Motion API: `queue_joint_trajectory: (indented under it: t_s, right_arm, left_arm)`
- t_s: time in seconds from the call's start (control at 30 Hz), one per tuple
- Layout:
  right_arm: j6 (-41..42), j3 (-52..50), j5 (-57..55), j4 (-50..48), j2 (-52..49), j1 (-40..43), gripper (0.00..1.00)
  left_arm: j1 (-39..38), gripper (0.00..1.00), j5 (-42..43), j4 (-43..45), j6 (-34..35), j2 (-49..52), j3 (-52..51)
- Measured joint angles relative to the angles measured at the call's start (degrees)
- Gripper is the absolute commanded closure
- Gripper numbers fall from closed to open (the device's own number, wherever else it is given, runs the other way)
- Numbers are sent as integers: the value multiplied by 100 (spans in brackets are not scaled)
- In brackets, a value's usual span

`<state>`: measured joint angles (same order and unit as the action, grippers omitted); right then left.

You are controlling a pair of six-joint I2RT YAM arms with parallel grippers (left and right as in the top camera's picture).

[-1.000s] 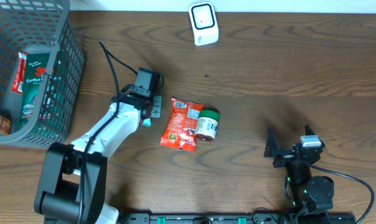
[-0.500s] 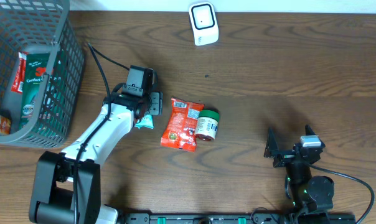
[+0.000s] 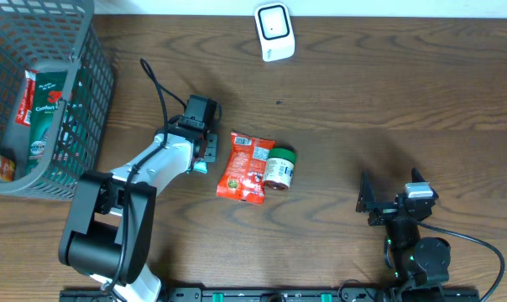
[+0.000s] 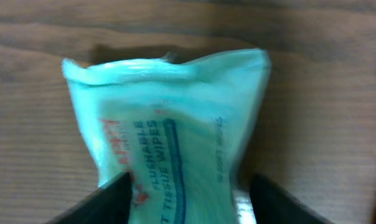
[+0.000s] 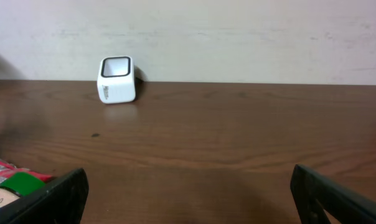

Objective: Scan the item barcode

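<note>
- The left claw [image 4: 189, 186] is down over a pale green pack of wipes [image 4: 169, 118], one finger on each side of the pack's near end
- Its jaws stand partway apart; the blurred wrist view does not show whether they press the pack or only flank it
- The pack lies flat on the wooden tabletop [image 3: 363, 101], just left of a red snack packet [image 3: 245, 166], mostly hidden under the claw from above
- A small green-lidded jar [image 3: 279, 168] lies on its side, touching the packet's right edge
- The white scanner [image 3: 273, 32] stands at the far edge, well apart from the pack
- A grey basket [image 3: 94, 92] with other packets sits far left
- The right claw [image 3: 392, 197] is spread wide at the near right, with nothing in it
</note>
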<state>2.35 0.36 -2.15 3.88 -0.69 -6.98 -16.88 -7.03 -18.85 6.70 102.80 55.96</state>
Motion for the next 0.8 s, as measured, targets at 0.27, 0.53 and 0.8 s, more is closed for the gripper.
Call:
queue_joint_trajectory:
  t_s: [0.27, 0.53, 0.8]
  right_arm:
    - [0, 0, 0, 0, 0, 0, 1]
    - [0, 0, 0, 0, 0, 0, 1]
    - [0, 0, 2, 2, 0, 0, 1]
  left_arm:
    - [-4, 85, -136, -11, -55, -116, 0]
    - [0, 85, 435, -66, 105, -1082, -9]
    - [330, 85, 1950, -68, 673, -1576, -9]
